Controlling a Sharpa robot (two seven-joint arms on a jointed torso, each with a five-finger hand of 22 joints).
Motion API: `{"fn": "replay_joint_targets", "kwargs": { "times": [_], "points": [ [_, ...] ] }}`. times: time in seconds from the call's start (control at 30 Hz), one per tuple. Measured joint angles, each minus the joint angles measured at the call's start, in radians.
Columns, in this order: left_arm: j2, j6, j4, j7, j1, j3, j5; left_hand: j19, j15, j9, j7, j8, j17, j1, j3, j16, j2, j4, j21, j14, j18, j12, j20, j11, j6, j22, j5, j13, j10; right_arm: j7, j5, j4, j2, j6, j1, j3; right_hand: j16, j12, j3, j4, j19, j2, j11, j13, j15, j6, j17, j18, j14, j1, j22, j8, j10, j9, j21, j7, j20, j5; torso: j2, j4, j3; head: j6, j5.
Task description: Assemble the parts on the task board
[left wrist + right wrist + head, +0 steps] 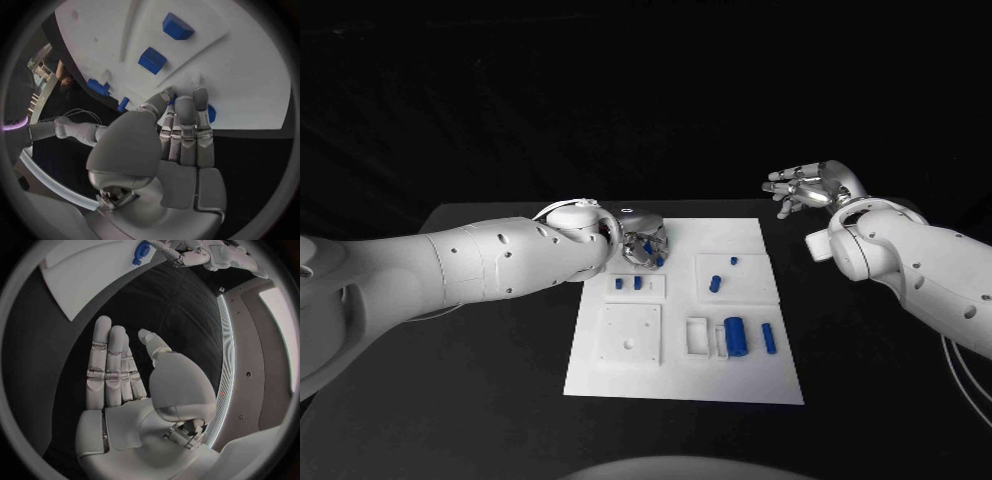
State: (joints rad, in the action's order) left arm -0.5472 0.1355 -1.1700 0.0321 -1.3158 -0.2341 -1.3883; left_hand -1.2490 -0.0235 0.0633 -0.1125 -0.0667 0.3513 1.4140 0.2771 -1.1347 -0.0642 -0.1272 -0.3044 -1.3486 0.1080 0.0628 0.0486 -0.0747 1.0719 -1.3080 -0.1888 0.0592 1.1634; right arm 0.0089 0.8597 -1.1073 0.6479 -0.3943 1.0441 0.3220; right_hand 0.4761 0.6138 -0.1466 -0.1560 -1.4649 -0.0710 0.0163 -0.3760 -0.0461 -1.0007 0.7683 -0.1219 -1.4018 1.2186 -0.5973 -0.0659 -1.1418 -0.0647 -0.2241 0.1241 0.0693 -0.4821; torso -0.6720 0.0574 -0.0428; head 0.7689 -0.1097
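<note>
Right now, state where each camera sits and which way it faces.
Head view: on the head, looking down at the task board; both arms show.
Left wrist view: behind the left hand, facing the board's blue parts.
Right wrist view: behind the right hand, open over the black table.
Shared: the task board and the left hand.

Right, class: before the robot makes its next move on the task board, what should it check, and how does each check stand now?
1. Left hand over the task board: ok.
2. Left hand holding a blue part: cannot tell; fingers partly hide it.
3. Right hand off the board, over the black table: ok.
4. Right hand empty, fingers apart: ok.
5. Large blue cylinder lying on the board: ok.
</note>
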Motion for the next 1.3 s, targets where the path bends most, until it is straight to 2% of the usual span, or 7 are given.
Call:
{"fn": "replay_joint_targets", "kwargs": {
  "times": [0.2,0.4,0.57,0.8,1.0,1.13,1.3],
  "points": [
    [0.0,0.001,0.0,-0.001,0.0,0.0,-0.001,0.004,-0.004,0.0,0.0,0.0,0.0,-0.004,0.008,0.0,-0.004,0.003,-0.005,-0.004,-0.001,0.001,0.004,0.0,0.0,0.0,0.0,0.0,0.0,0.0,0.0,0.0,0.001,0.0,0.0,0.0,0.0,0.0,0.0,0.0,0.0,0.0,0.0,0.0,0.0,0.0,0.0,0.0,0.0,0.0,0.0,0.0,0.0,0.0,0.0,0.0,0.0,0.0,0.0,0.0002,-0.0001,0.0,0.0],
    [0.001,0.0,0.001,-0.001,0.0,0.0,-0.001,0.004,-0.004,0.0,0.014,0.0,0.0,-0.016,0.004,0.0,-0.008,0.007,-0.005,-0.004,-0.001,0.001,0.004,0.0,-0.014,0.0,0.006,0.001,0.0,0.0,0.0,0.001,0.0,0.0,0.0,0.0,0.0,0.0,0.0,0.0,0.0,0.0,0.0,0.0,0.0,0.0,0.0,0.0,0.0,0.0,0.0,0.0,0.0,0.0,0.0,0.0,0.0,0.0,0.0,0.0002,0.0,-0.001,0.0],
    [0.001,-0.001,0.0,-0.001,0.0,0.0,0.001,0.004,-0.004,0.0,0.014,0.0,0.001,-0.022,-0.013,0.0,-0.015,0.023,0.0,-0.004,-0.001,0.001,0.004,0.0,-0.015,0.0,0.012,0.0,0.0,0.0,0.0,0.001,0.0,0.001,0.0,0.0,0.0,0.0,0.0,0.0,0.0,0.0,0.0,0.0,0.0,0.0,0.0,0.0,0.0,0.0,0.0,0.0,0.0,0.0,0.0,0.0,0.0,0.0,0.0,0.0002,0.0,0.0,0.0],
    [0.002,-0.002,0.002,-0.001,0.0,0.0,0.003,0.004,-0.004,0.0,-0.003,0.0,0.001,-0.022,-0.015,0.004,-0.015,0.027,0.007,-0.004,-0.001,0.001,0.003,0.003,0.003,0.0,0.012,-0.001,0.003,0.0,0.0,0.001,-0.001,0.001,0.0,0.0,0.0,0.0,0.0,0.0,0.0,0.0,0.0,0.0,0.0,0.0,0.0,0.0,0.0,0.0,0.0,0.0,0.0,0.0,0.0,0.0,0.0,0.0,0.0,0.0002,0.0,0.0,-0.002],
    [0.003,-0.001,0.003,-0.001,0.0,0.0,0.006,0.004,-0.003,0.0,0.002,0.0,0.003,-0.021,-0.013,0.004,-0.014,0.038,0.01,-0.004,-0.001,0.001,0.003,0.006,0.018,0.0,0.012,-0.002,0.019,0.0,0.0,0.001,-0.002,0.002,0.0,0.0,0.0,0.0,0.0,0.0,0.0,0.0,0.0,0.0,0.0,0.0,0.0,0.0,0.0,0.0,0.0,0.0,0.0,0.0,0.0,0.0,0.0,0.0,0.0,0.0001,0.0001,0.0,-0.001],
    [0.003,-0.001,0.004,-0.002,0.0,0.0,0.007,0.001,-0.007,0.0,0.005,0.0,0.003,-0.01,-0.009,0.004,0.011,0.042,0.012,-0.008,-0.002,0.001,0.006,0.012,0.044,0.0,0.012,-0.002,0.043,0.0,0.0,0.002,-0.003,0.002,0.0,0.0,0.0,0.0,0.0,0.0,0.0,0.0,0.0,0.0,0.0,0.0,0.0,0.0,0.0,0.0,0.0,0.0,0.0,0.0,0.0,0.0,0.0,0.0,-0.001,0.0002,0.0002,0.0,-0.001],
    [0.004,0.001,0.005,-0.005,0.0,0.0,0.009,0.0,-0.007,0.0,0.009,0.0,0.003,-0.003,-0.011,0.004,0.028,0.045,0.012,-0.008,-0.007,0.001,0.007,0.018,0.066,0.0,0.011,-0.001,0.061,0.0,0.0,0.003,-0.004,0.002,0.0,0.0,0.0,0.0,0.0,0.0,0.0,0.0,0.0,0.0,0.0,-0.001,0.0,0.0,0.0,0.0,-0.001,0.0,0.0,0.0,0.0,-0.001,0.0,0.0,-0.001,0.0001,0.0003,0.001,-0.002]
  ]
}}
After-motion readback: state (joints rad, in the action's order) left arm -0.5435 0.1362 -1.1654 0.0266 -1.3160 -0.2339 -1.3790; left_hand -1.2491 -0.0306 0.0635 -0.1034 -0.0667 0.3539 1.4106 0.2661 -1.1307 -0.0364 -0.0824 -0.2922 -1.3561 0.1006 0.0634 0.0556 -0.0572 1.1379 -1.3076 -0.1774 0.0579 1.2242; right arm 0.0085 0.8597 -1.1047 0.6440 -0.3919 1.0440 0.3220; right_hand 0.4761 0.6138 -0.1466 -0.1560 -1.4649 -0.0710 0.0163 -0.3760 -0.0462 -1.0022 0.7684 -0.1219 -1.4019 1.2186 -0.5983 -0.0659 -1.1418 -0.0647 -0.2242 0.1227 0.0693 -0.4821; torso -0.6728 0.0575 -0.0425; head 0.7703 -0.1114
